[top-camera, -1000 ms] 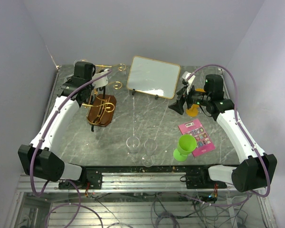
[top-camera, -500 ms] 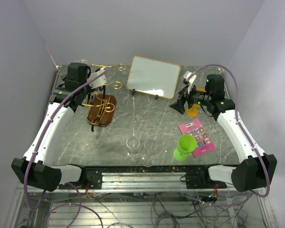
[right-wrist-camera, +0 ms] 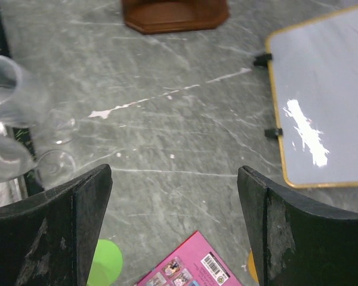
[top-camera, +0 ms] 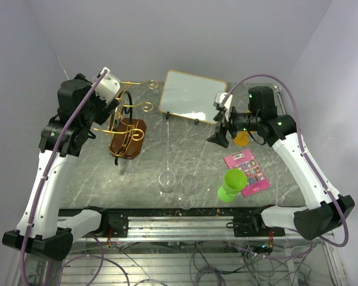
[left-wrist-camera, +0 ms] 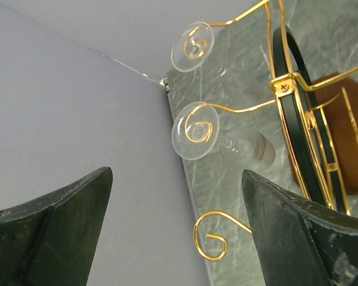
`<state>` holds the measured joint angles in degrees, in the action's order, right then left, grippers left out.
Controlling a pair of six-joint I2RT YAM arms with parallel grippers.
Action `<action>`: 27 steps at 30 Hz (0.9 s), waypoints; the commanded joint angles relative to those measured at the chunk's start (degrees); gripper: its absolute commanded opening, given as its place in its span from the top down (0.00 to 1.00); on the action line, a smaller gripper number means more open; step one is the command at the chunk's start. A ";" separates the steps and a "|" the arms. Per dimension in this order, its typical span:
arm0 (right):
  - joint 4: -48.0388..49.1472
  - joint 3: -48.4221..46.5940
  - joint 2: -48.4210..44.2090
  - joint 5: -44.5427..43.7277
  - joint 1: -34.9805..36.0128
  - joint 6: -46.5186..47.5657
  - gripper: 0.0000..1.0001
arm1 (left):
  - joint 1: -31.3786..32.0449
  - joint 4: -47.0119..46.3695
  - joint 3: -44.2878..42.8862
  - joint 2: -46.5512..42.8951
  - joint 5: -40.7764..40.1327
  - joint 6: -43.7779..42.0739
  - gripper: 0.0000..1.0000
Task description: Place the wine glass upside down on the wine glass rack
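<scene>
The wine glass rack [top-camera: 129, 134], gold wire on a dark-brown wooden base, stands at the back left. In the left wrist view two clear wine glasses hang upside down from its scrolled arms: one foot [left-wrist-camera: 195, 130] is near, the other [left-wrist-camera: 193, 46] farther off. A bare gold scroll [left-wrist-camera: 211, 239] lies between my jaws. My left gripper [left-wrist-camera: 175, 176] [top-camera: 110, 115] is open and empty, apart from the hung glasses. My right gripper [right-wrist-camera: 174, 179] [top-camera: 218, 136] hovers open over the table, holding nothing. More wine glasses [top-camera: 167, 180] [right-wrist-camera: 13, 94] stand near the front edge.
A gold-framed white board [top-camera: 193, 96] [right-wrist-camera: 328, 89] stands at the back centre. A green cup [top-camera: 232, 182], a pink card [top-camera: 247, 171] [right-wrist-camera: 188, 262] and a small orange object [top-camera: 241, 139] lie on the right. The back-left wall corner [left-wrist-camera: 77, 119] is close to my left gripper.
My left gripper has opened wide and drawn back up and to the left, away from the rack, leaving a glass hanging. The right arm shifted slightly left.
</scene>
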<state>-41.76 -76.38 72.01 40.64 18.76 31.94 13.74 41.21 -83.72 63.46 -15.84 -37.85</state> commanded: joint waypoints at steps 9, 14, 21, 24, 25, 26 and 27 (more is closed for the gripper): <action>-17.94 -9.30 3.18 -3.27 17.79 4.11 0.24 | -3.29 -4.65 0.10 -2.52 3.65 9.51 0.00; -18.50 -7.84 3.86 -12.24 26.34 3.42 0.25 | -5.05 -6.16 2.54 -2.64 3.98 10.87 0.00; -19.64 -7.17 6.12 -16.64 32.43 3.30 0.26 | -6.00 -6.32 3.07 -1.44 4.15 10.86 0.00; -19.57 -6.96 7.24 -16.96 34.03 2.96 0.28 | -6.01 -6.45 3.11 -1.07 4.06 10.61 0.00; -19.44 -6.83 7.64 -17.18 34.50 2.88 0.30 | -6.02 -6.55 3.31 -0.92 4.10 10.52 0.00; -19.34 -6.73 8.03 -17.61 35.00 2.86 0.32 | -6.05 -6.58 3.57 -0.84 4.26 10.37 0.00; -19.33 -6.64 8.49 -18.02 35.62 2.86 0.34 | -6.04 -6.77 4.02 -0.80 4.20 10.26 0.00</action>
<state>-60.34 -83.72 79.22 25.06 52.56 35.40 8.12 37.41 -80.60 62.67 -12.38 -28.01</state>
